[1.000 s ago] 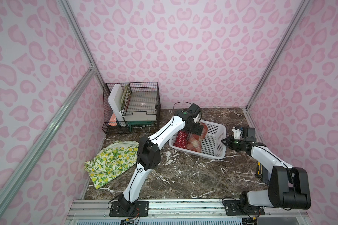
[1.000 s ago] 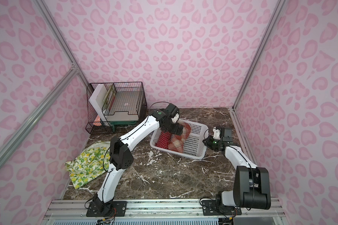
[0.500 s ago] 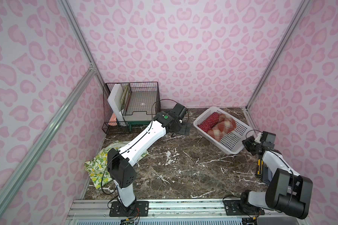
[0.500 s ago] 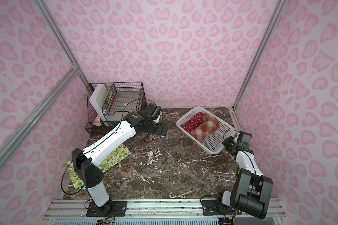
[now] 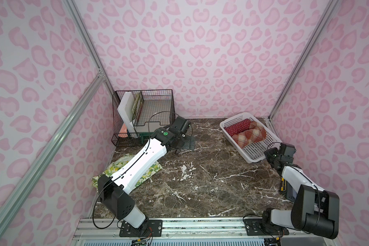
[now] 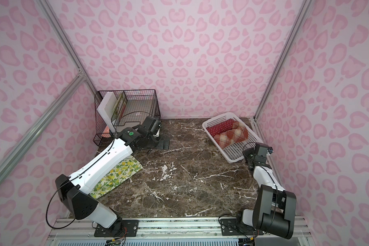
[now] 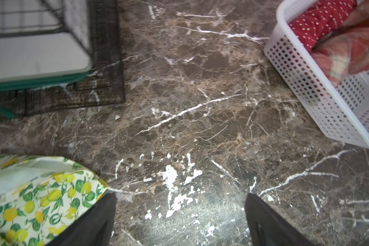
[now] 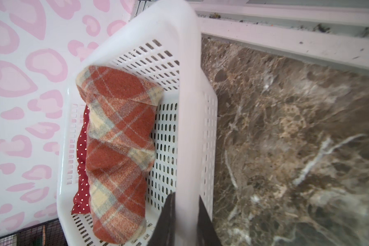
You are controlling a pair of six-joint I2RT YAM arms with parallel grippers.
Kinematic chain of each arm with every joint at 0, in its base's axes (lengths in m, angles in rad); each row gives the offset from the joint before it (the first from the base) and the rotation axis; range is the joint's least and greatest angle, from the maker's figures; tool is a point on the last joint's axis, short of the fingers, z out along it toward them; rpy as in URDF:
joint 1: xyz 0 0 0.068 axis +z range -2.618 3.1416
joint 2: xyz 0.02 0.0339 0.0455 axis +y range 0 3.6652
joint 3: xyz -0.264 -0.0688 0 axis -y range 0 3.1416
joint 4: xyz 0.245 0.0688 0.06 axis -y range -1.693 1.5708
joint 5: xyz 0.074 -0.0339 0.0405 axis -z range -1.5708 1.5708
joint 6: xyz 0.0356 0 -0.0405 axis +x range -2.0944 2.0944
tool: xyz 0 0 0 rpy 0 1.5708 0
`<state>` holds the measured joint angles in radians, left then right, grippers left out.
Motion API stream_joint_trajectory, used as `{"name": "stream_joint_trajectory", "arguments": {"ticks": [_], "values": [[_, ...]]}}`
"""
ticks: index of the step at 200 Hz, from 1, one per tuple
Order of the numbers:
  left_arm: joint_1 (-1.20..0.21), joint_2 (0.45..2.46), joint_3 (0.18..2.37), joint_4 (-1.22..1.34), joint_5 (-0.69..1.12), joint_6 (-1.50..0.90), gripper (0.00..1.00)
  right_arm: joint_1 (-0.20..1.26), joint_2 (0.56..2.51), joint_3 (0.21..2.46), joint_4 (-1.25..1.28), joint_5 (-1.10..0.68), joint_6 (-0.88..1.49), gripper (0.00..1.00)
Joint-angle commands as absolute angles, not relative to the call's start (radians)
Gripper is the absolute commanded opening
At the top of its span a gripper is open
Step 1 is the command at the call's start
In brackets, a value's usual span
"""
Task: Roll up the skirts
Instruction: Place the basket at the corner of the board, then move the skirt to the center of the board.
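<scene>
The cream lemon-print skirt (image 5: pixel 152 170) (image 6: pixel 124 170) (image 7: pixel 41 198) lies flat at the table's left, partly under my left arm. The red polka-dot skirt (image 5: pixel 237 127) (image 6: pixel 219 127) (image 8: pixel 81 149) and the rust-red and beige plaid skirt (image 5: pixel 249 135) (image 6: pixel 232 136) (image 8: pixel 117 149) lie rolled side by side in the white perforated basket (image 5: pixel 256 158) (image 8: pixel 188 85) at the back right. My right gripper (image 8: pixel 186 204) (image 5: pixel 266 154) is shut on the basket's near rim. My left gripper (image 7: pixel 180 198) (image 5: pixel 177 149) hangs open and empty over bare marble, beside the lemon skirt's edge.
A black wire crate (image 5: pixel 143 110) holding a white board and a tray stands at the back left. A yellow and black tool (image 5: pixel 282 185) lies by the right wall.
My right gripper has dragged the basket with its two rolls from the middle to the back right corner. My left arm has pulled out of the basket and swung left toward the wire crate.
</scene>
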<state>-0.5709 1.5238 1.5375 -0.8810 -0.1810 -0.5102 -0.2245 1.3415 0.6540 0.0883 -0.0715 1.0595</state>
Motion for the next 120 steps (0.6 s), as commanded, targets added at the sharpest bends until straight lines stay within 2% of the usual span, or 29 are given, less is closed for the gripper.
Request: {"name": "stream_joint_trajectory", "arguments": {"ticks": [1, 31, 61, 82, 107, 120], "values": [[-0.522, 1.446, 1.425, -0.825, -0.199, -0.629, 0.98, -0.199, 1.363, 0.651, 0.222, 0.103, 1.204, 0.0], [-0.433, 1.352, 1.294, -0.825, -0.205, -0.722, 0.98, -0.186, 1.394, 0.652, 0.242, 0.204, 1.269, 0.0], [-0.348, 1.286, 1.191, -0.799, -0.166, -0.792, 0.98, -0.198, 1.338, 0.581, 0.275, 0.288, 1.336, 0.0], [-0.33, 1.275, 1.169, -0.811, -0.205, -0.813, 0.98, -0.197, 1.351, 0.613, 0.25, 0.3, 1.321, 0.0], [-0.3, 1.271, 1.132, -0.821, -0.248, -0.861, 0.98, -0.201, 1.408, 0.651, 0.28, 0.227, 1.266, 0.0], [-0.284, 1.269, 1.101, -0.821, -0.271, -0.887, 0.98, -0.207, 1.441, 0.683, 0.272, 0.166, 1.228, 0.11]]}}
